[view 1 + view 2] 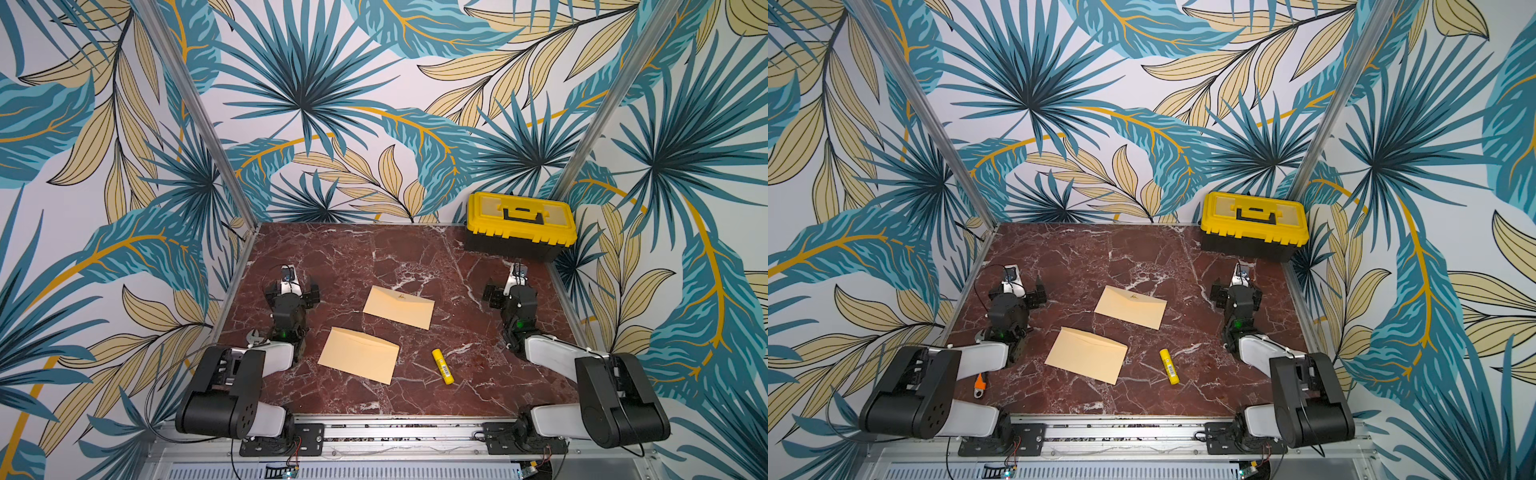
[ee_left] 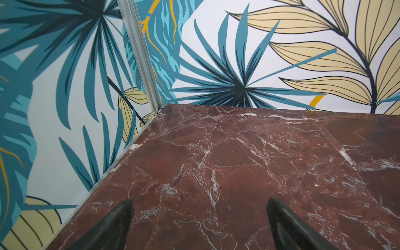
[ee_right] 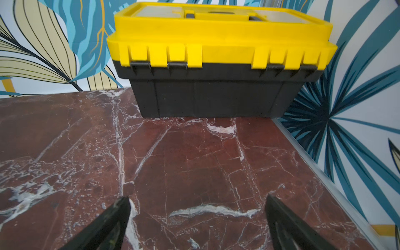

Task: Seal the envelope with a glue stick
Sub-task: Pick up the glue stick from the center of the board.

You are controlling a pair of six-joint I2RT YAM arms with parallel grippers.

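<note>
Two hazards, with left fingers (image 2: 112, 227) and right fingers (image 3: 108, 225) spread empty: the glue stick (image 1: 442, 365) may roll along the counter (image 1: 353, 257), and the near envelope (image 1: 358, 360) resembles the far envelope (image 1: 399, 307)

Dark red-brown with white veining, marble-like, across the tabletop (image 1: 415, 257). Bright yellow along the glue stick (image 1: 442, 365), broken by a white barcode label. Plain pale tan on the nearer envelope (image 1: 358, 360) and the farther envelope (image 1: 399, 307), with a tiny dark mark on the latter. Yellow for the lid of the toolbox (image 1: 519, 230), black for its base and handle. White on the walls (image 1: 332, 62), printed with teal, light-blue and sand-coloured leaves on mustard stems. Orange on the handle of the wrench (image 1: 980, 384). Black and white on the arms (image 1: 615, 399); black on the fingers of the left gripper (image 2: 199, 200) and right gripper (image 3: 198, 197).
</note>
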